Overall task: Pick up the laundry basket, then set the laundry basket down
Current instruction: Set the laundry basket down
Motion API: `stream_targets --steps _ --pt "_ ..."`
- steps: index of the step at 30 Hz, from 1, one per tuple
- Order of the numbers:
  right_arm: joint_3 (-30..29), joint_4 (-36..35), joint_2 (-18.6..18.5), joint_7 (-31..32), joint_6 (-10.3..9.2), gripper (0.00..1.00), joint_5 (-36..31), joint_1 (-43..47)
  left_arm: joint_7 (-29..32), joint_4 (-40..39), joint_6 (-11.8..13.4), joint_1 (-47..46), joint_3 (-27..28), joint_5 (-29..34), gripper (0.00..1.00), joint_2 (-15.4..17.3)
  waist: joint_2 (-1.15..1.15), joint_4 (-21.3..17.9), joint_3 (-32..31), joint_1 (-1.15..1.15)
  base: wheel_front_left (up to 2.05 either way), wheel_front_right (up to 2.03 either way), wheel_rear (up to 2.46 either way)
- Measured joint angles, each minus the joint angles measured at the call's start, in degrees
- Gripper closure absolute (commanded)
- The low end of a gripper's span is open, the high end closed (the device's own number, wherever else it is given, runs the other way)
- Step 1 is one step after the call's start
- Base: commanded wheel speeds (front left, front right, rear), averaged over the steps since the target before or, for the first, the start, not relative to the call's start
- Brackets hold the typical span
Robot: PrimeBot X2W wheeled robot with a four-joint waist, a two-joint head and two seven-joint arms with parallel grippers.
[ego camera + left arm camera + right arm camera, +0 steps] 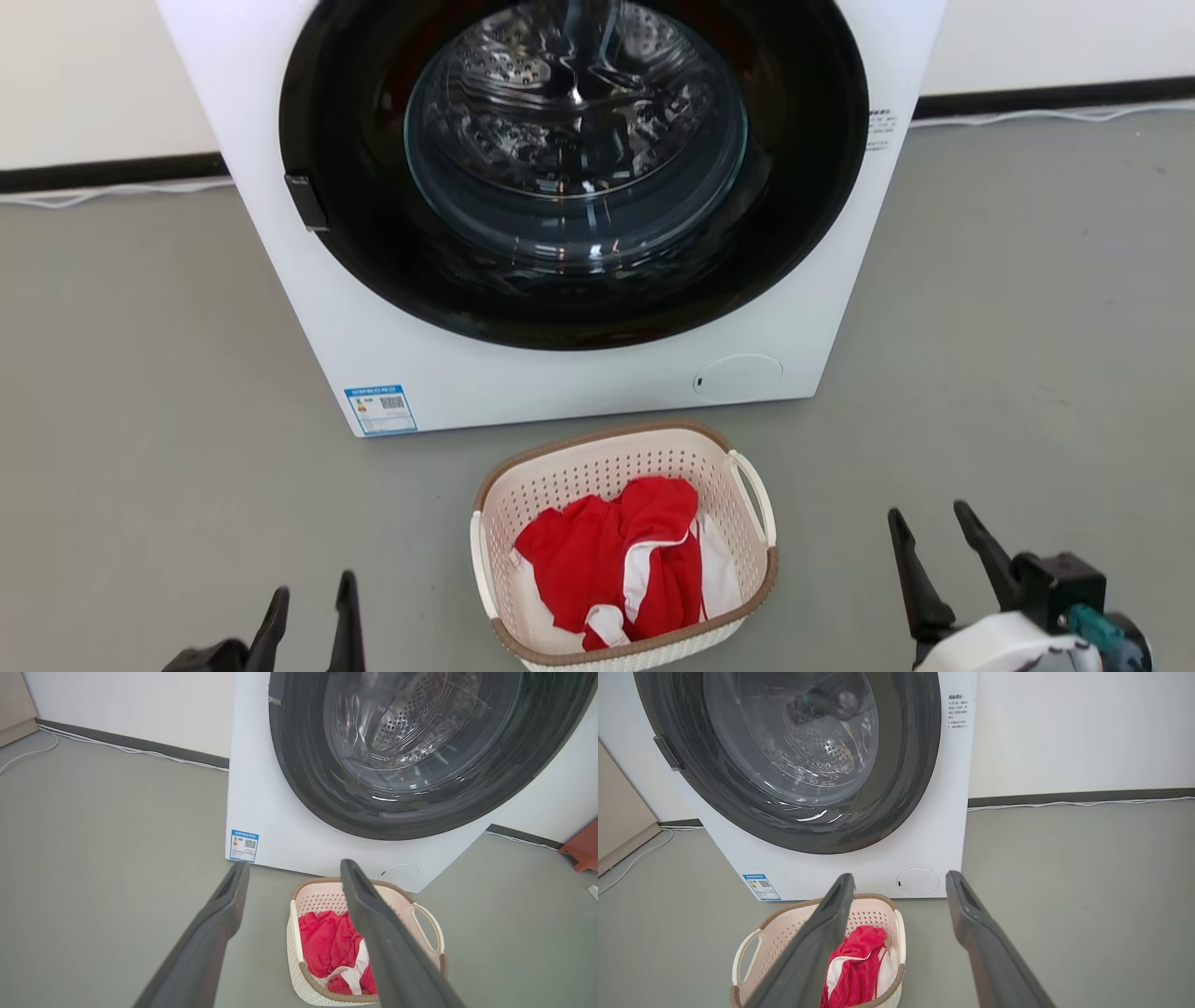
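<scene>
The laundry basket [597,471] stands on the grey floor just in front of the washing machine. It is cream and perforated, with a brown rim and white side handles [754,495], and holds red and white clothes [616,560]. My left gripper [314,588] hovers open to the basket's lower left, clear of it. To the right of the basket my right gripper [928,511] is open too, with nothing between its fingers. In the left wrist view the basket [322,896] lies beyond the left gripper [294,865], partly behind one finger. In the right wrist view the basket [868,914] sits behind the left finger of the right gripper [900,877].
A white front-loading washing machine [560,392] with its dark round door [574,131] shut rises right behind the basket. A white cable [1027,117] runs along the baseboard. A red-brown object [581,849] sits at the far right, a beige panel [14,709] at the far left. Grey floor lies on both sides.
</scene>
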Motion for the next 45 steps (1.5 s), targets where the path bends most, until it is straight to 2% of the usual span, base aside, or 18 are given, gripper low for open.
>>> stream_targets --steps 15,29,38,45 --pt "-1.53 -1.49 1.52 0.0 0.0 0.0 -1.24 2.08 0.0 -0.88 -1.74 2.3 3.97 1.53 0.0 -3.18 0.0 0.3 -0.44 0.0 0.0 0.0 0.0" --pt "-2.03 -1.51 1.98 1.63 0.0 0.0 -1.24 1.32 0.0 -1.16 -2.5 2.2 4.36 2.98 0.0 -3.82 0.0 0.95 2.18 0.0 0.0 0.0 0.0" --pt "-3.82 -0.79 0.56 5.15 0.0 0.0 -1.4 -5.5 0.0 -1.42 -2.5 0.25 2.79 2.98 0.0 -4.08 0.0 1.95 5.97 0.0 0.0 0.0 0.0" --pt "-4.55 4.12 -1.35 9.73 0.0 0.0 -1.78 -12.29 0.0 -2.71 -2.49 -4.61 -0.68 2.69 0.0 -4.34 0.0 3.96 11.35 0.0 0.0 0.0 0.0"
